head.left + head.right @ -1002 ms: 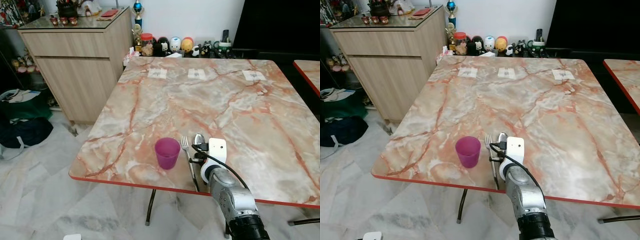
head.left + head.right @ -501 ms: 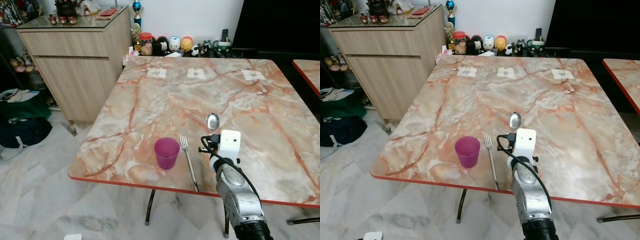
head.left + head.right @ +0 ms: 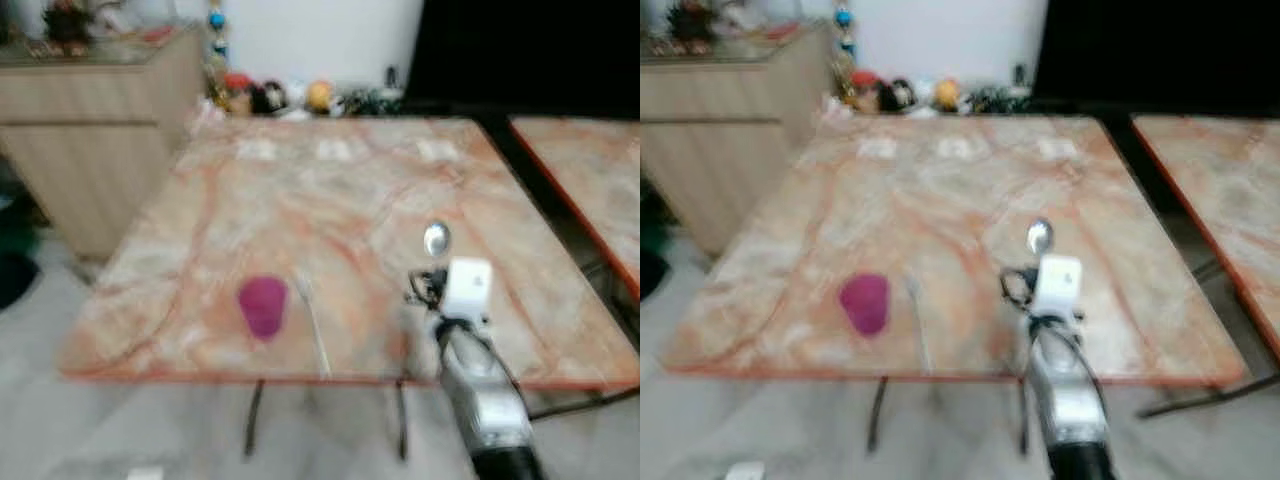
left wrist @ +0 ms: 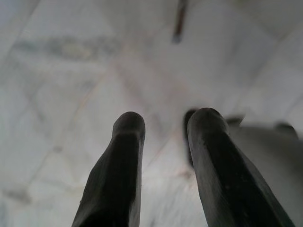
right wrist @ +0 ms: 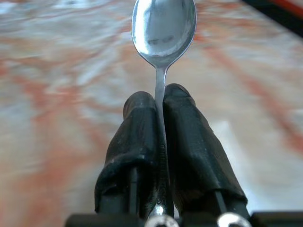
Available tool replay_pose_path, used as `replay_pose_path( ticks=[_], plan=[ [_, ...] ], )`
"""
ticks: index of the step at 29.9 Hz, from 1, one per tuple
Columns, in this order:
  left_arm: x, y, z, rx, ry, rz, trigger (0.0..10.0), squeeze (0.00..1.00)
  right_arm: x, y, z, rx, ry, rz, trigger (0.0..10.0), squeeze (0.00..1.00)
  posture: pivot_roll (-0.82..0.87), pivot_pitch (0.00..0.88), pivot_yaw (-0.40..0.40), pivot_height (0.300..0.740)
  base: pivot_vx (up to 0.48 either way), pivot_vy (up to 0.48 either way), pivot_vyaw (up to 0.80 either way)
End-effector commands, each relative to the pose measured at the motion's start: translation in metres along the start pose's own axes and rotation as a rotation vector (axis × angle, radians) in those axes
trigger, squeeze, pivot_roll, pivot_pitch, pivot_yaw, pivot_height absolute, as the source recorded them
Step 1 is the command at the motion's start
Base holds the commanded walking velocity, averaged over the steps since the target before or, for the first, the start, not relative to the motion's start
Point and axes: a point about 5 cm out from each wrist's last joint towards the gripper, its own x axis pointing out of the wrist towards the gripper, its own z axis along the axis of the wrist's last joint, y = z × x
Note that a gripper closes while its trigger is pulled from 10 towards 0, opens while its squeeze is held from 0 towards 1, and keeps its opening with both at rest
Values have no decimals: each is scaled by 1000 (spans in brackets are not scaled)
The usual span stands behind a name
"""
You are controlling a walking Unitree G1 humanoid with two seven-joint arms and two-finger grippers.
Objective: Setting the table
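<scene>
Here, right claw (image 5: 160, 101) pinches one spoon (image 5: 164, 28); one cup (image 3: 262, 304), one fork (image 3: 315, 330) on table (image 3: 300, 190).

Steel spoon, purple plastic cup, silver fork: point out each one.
Steel spoon (image 5: 163, 26), right wrist view, on its bowl.
Purple plastic cup (image 3: 263, 305), left eye view, on its side wall.
Silver fork (image 3: 314, 330), left eye view, on its blurred handle.
</scene>
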Motion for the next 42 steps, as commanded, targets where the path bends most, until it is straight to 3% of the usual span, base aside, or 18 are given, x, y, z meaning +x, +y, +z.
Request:
replay_pose_path(
  ticks=[1,26,33,42],
  plan=[
    [-1,-4,-6,3,21,-10,10000,0,1,-7,6,-6,-33,-20,10000,0,-58,0,3,740,0,-420,0],
    [-1,-3,-6,19,26,-4,10000,0,3,-10,15,-23,-82,-40,10000,0,-63,0,11,740,209,-403,0],
    [-1,-3,-5,12,20,-5,10000,0,4,-11,23,16,-129,-48,10000,0,-67,0,17,740,283,-377,-64],
    [-1,-3,-5,-10,14,-8,10000,0,2,-8,24,19,-150,-40,10000,0,-62,0,15,740,0,0,-177]
  ],
)
